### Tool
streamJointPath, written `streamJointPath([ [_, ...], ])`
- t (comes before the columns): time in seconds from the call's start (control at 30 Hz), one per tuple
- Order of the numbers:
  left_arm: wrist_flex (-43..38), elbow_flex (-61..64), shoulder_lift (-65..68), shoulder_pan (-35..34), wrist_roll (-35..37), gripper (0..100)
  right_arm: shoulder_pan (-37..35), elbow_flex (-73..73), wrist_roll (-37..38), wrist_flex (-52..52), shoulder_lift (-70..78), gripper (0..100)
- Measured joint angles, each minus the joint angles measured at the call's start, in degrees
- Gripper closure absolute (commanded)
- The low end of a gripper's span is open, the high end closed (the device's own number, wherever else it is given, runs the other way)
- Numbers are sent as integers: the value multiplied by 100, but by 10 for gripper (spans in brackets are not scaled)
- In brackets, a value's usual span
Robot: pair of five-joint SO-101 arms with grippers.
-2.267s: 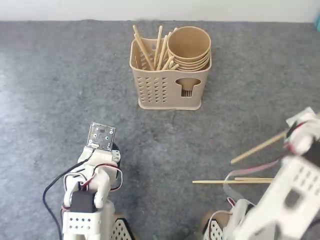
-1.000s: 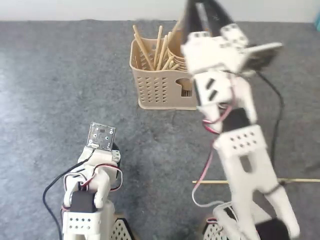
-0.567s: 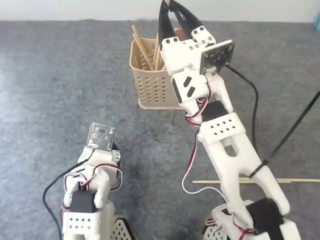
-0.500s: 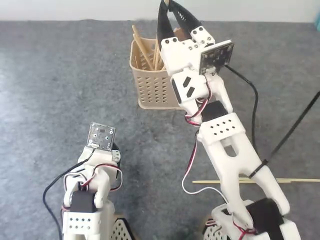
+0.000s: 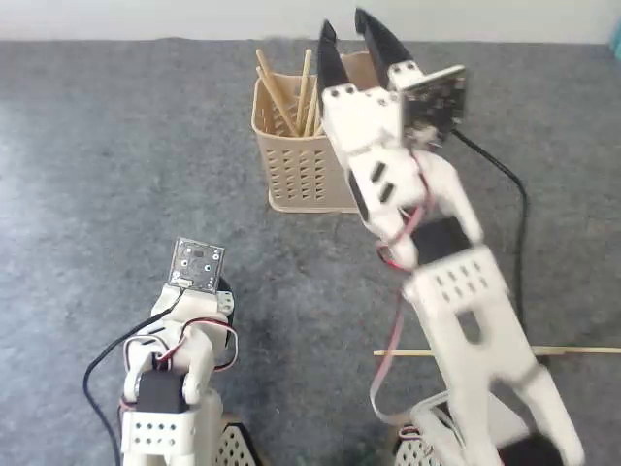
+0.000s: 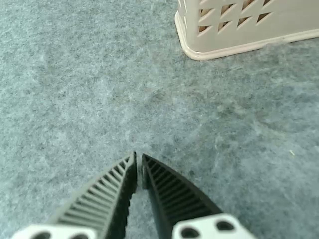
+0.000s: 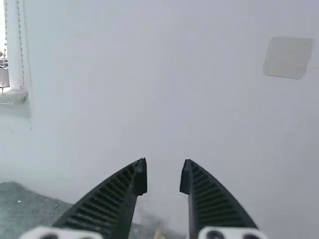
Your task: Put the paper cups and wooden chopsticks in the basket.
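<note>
The beige slotted basket (image 5: 296, 160) stands at the back middle of the grey mat, with several wooden chopsticks (image 5: 281, 92) upright in its left part. My right gripper (image 5: 344, 24) is stretched out above the basket's right part, open and holding nothing. The arm hides most of the paper cups; a strip of cup rim (image 5: 359, 64) shows between the fingers. In the right wrist view the right gripper (image 7: 163, 177) points at a white wall. Two chopsticks lie flat on the mat at the front right. My left gripper (image 6: 138, 164) is shut and empty, low over bare mat, short of the basket (image 6: 239, 30).
The left arm (image 5: 179, 369) sits folded at the front left. A black cable (image 5: 514, 209) trails from the right arm's wrist. Bare grey mat lies left of the basket and between the arms. The mat's far edge meets a white wall (image 5: 146, 17).
The right arm swung from the table's right side up over the basket. In the last half second its gripper shifted slightly right and opened wider. The left arm stayed still.
</note>
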Motion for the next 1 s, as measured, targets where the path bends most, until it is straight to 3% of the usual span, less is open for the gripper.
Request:
streamJointPath([
  [0.1,0,0,0,0,0,987,580,0,-835,1363,-1029,928],
  [0.23,0,0,0,0,0,987,1934,0,-2022,2945,-2066,929],
  [0.33,0,0,0,0,0,987,2840,0,-2418,4123,-2251,929],
  [0.43,0,0,0,0,0,987,3402,0,-2505,5389,-2171,928],
  [0.6,0,0,0,0,0,987,3604,0,-2532,7297,-1688,928],
  [0.83,0,0,0,0,0,987,4079,18,-2497,8105,-1037,924],
  [1.0,0,0,0,0,0,987,4097,457,-1600,8721,-325,928],
])
